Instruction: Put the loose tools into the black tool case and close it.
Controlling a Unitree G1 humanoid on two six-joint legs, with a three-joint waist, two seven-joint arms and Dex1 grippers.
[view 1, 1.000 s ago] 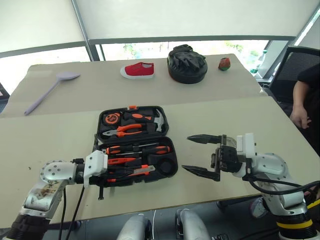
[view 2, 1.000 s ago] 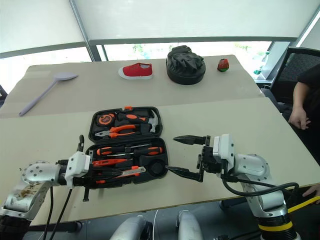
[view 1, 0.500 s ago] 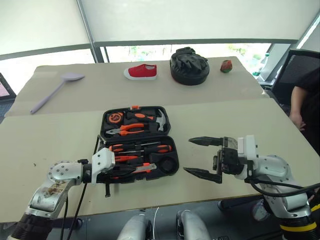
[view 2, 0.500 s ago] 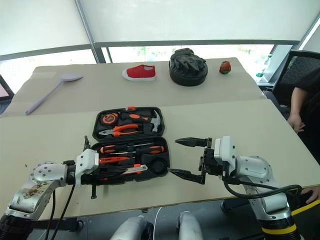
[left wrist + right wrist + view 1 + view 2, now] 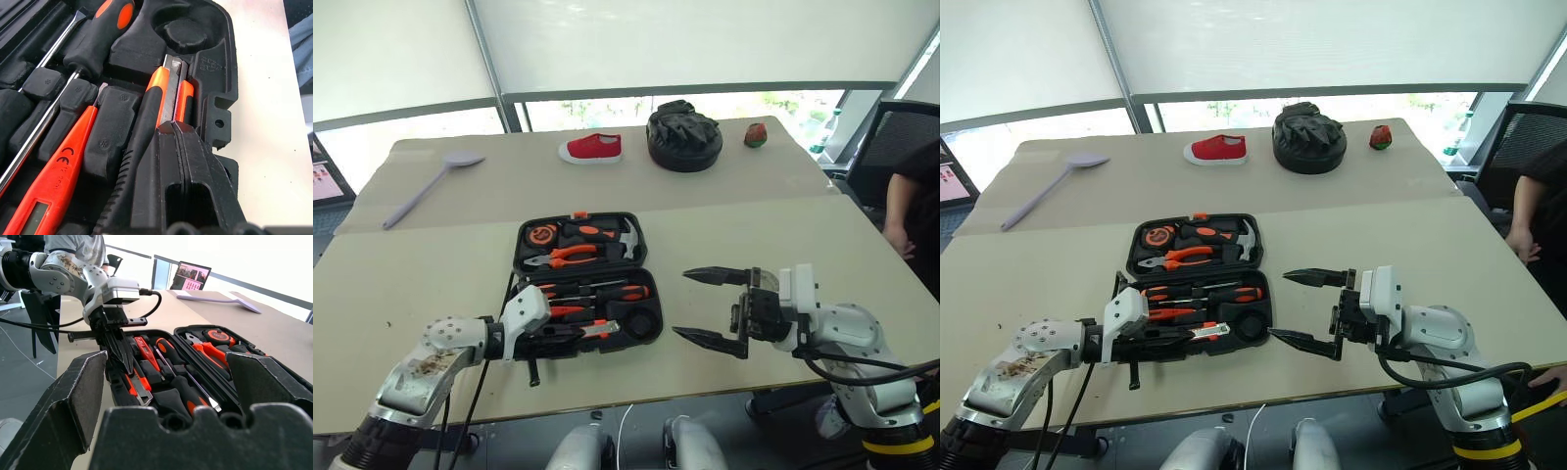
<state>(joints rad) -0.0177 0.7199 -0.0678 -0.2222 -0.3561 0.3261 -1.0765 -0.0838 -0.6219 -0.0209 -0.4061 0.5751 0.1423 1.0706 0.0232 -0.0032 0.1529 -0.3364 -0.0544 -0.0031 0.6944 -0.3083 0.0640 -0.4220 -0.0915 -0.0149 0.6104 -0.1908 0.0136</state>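
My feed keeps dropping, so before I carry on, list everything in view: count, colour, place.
Flat black plastic tool case: one, open, near table, centre.
Black-and-orange screwdrivers: two, near half of case.
Slim red-orange screwdriver: one, near half.
Orange-black utility knife: one, near half, at left gripper's tips.
Orange pliers: one, far half.
Hammer: one, silver head, far half.
Orange-black tape measure: one, far half.
Lilac spoon: one, far table, left.
Red shoe: one, far table.
Black glove bundle: one, far table.
Small red-green object: one, far right.
Person: one, seated right.
Left gripper: shut, over case.
Right gripper: open, right of case.
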